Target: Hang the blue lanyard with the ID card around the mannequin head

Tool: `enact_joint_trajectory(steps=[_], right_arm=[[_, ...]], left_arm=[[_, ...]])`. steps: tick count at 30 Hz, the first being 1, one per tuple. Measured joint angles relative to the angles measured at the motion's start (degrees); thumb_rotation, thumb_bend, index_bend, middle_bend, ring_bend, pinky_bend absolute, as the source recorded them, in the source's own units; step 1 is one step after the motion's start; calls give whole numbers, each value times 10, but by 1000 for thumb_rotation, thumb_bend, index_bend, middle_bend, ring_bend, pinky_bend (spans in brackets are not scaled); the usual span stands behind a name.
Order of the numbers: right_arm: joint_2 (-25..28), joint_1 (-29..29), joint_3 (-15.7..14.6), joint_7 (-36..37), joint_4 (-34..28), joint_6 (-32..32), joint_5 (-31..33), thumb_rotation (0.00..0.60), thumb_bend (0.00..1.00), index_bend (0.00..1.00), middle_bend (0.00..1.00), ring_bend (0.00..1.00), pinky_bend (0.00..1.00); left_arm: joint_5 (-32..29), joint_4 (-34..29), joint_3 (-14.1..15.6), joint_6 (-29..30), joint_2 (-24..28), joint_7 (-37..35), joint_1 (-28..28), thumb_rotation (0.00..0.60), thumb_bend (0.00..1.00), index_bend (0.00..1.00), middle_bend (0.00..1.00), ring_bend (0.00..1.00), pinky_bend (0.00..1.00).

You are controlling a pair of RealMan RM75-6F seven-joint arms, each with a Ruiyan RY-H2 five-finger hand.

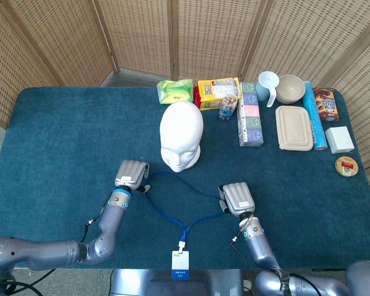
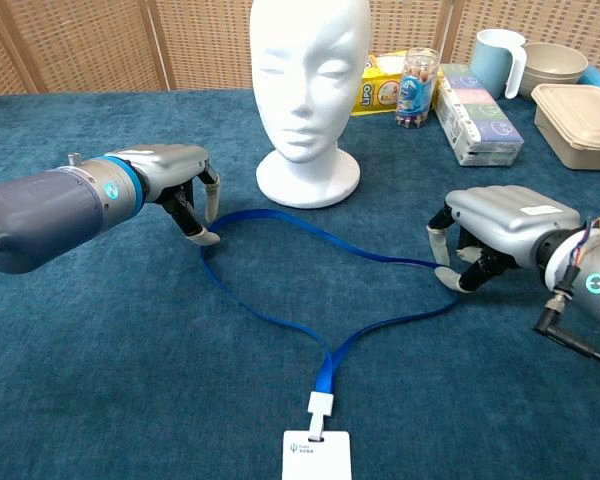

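Observation:
The white foam mannequin head [image 1: 181, 143] [image 2: 305, 90] stands upright mid-table. In front of it the blue lanyard [image 1: 186, 213] [image 2: 280, 322] lies flat in a long loop, its white ID card [image 1: 179, 264] [image 2: 317, 455] at the near table edge. My left hand [image 1: 131, 174] [image 2: 176, 176] hovers palm down over the loop's left bend, its fingertips [image 2: 204, 236] touching the strap with the thumb apart. My right hand [image 1: 237, 198] [image 2: 507, 228] is at the loop's right bend and pinches the strap under its curled fingers [image 2: 446, 276].
Behind the head are a green packet [image 1: 175, 91], a yellow snack bag [image 1: 217, 92], a small jar [image 2: 417, 88], a pastel box [image 1: 250, 121], a mug [image 2: 495, 60], a bowl [image 1: 290, 88], a lidded beige container [image 1: 294, 127] and a blue tube [image 1: 314, 115]. Wicker screens [image 1: 172, 37] stand behind the table.

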Motion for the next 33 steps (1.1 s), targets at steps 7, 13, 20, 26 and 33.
enact_joint_trajectory(steps=[7,13,20,26,33], right_arm=[[2,0,-1,0,-4,0,1,590,500,668,1000,1000,1000],[2,0,-1,3,-6,-4,4,590,500,668,1000,1000,1000],[1,0,-2,3,-4,-5,8,591,500,668,1000,1000,1000],[2,1,-1,3,-5,-5,10,589,501,669,1000,1000,1000],[7,-1,-1,6,-7,-3,12,594,501,669,1000,1000,1000]], left_arm=[[-8,6,3,3,1,-4,-5,526,251,516,1000,1000,1000],[-20,16,5,1,-3,-4,-8,528,251,516,1000,1000,1000],[-31,27,3,-3,-9,-9,-14,531,250,516,1000,1000,1000],[-31,34,-1,-3,-14,-15,-19,529,252,516,1000,1000,1000],[-41,50,-2,-3,-24,-12,-26,525,309,515,1000,1000,1000]])
